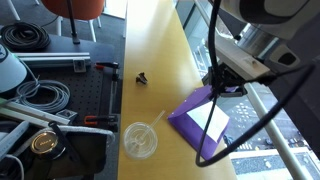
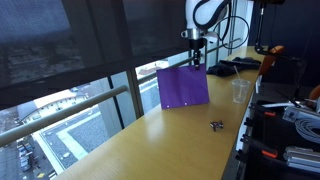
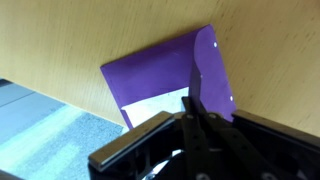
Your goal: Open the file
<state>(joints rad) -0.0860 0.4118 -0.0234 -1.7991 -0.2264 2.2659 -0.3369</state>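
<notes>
File [image 1: 190,128]: lying on counter [image 1: 165,60], white sheets [image 1: 212,122] showing inside, cover [image 2: 183,88] standing upright. Clear cup [image 1: 139,139]: holding straw [image 1: 152,126]. End effector [image 2: 197,64]: pointing downward, pinching cover's top edge.

Clear plastic cup [image 1: 139,140] with straw: near one long desk [image 1: 160,50] edge. Small black object [image 1: 141,77]: same edge, well apart. Coiled cables [image 1: 45,98]: beyond that edge.

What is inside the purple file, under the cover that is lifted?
White paper lies inside the file, whose cover the gripper holds up. The raised cover hides part of it; how many sheets cannot be told.
</notes>
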